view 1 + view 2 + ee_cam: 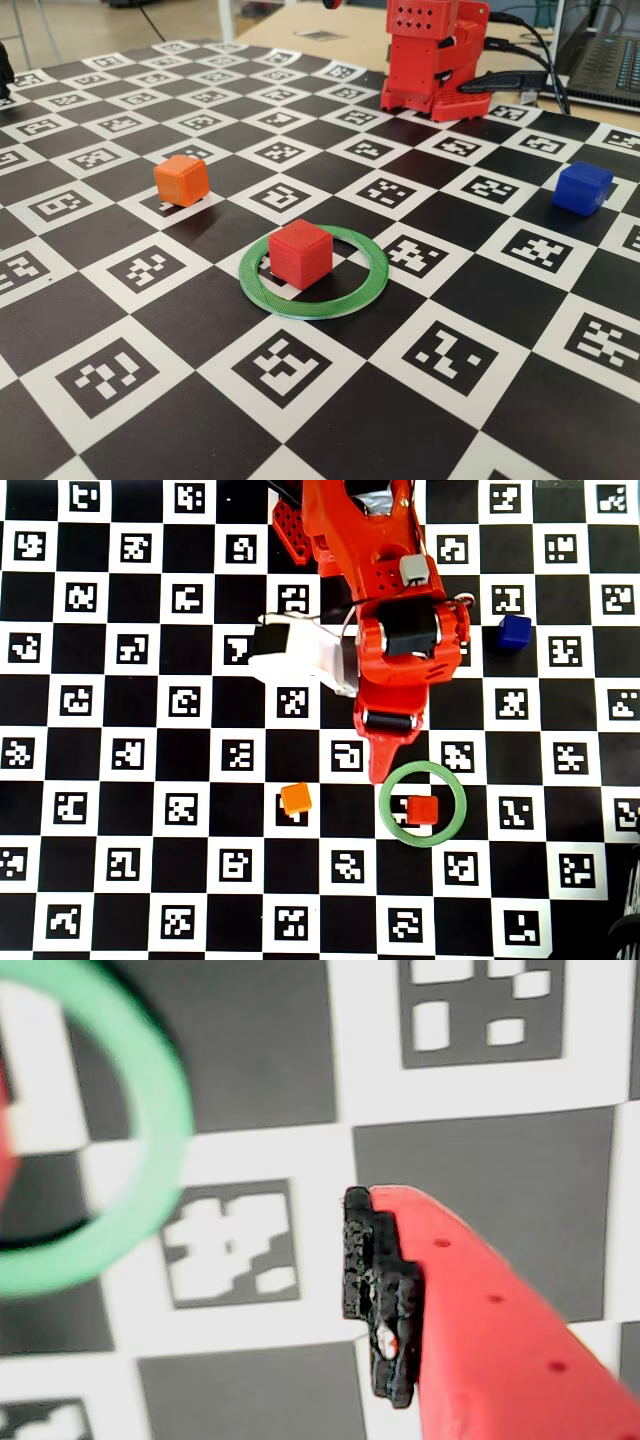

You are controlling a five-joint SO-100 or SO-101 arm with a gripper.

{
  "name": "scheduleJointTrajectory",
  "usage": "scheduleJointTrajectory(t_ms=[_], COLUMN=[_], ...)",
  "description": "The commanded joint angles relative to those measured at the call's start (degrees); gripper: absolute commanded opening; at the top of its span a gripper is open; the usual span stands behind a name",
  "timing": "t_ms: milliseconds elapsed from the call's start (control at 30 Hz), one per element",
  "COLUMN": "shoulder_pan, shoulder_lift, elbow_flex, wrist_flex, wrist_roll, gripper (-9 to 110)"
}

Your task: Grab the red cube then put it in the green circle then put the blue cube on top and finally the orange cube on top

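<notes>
Inside green circle (423, 803), red cube (423, 810), beside jaws (380, 772)

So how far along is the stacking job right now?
Done: the red cube sits inside the green circle. In hand: nothing; the gripper is beside the circle. Left: the blue cube and orange cube both sit apart on the board.

surface (200, 300): black and white checks, black code marks in the white squares | red cube (300, 253): matte red | green circle (355, 295): green, fine ridges | orange cube (181, 180): bright orange | blue cube (582, 187): deep blue | tool (400, 1300): red finger dotted with small holes, black pad
</notes>
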Motion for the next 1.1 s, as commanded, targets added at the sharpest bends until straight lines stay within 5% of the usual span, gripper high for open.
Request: scheduleJointTrajectory(t_ms=[0,233,667,1067], shoulder_pan=[-0.7,-6.42,-35.07,-52.12], shoulder_lift=[8.26,13.1,17.67,15.38], elbow_flex=[3.08,12.3,20.83,21.88], wrist_flex=[3.25,5.36,4.13,-12.04], wrist_roll=[1.41,6.33,31.2,39.55], gripper=[45,45,45,43])
